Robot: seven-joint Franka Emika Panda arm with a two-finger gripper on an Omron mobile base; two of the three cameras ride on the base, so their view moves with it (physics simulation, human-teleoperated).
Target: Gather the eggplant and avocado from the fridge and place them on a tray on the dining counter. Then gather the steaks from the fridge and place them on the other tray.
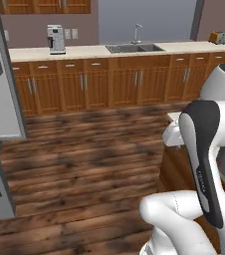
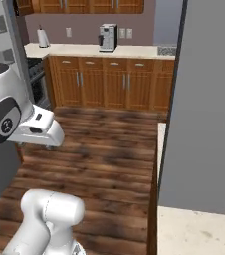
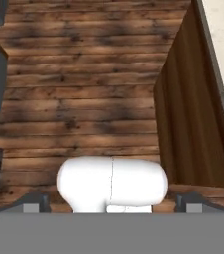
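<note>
My gripper points down at the wooden floor, open, with nothing between its dark fingertips. An open grey door of the fridge stands at the left, with door shelves on its inner side. In the right base view a broad grey panel rises on the right. The dining counter shows its beige top and wooden side to the right of the gripper, and its beige corner lies low in the right base view. The eggplant, avocado, steaks and both trays are out of view.
Across the wood floor runs the wall counter with a sink, a coffee machine and wooden cabinets. A toaster sits at its far right. A paper towel roll stands near a stove.
</note>
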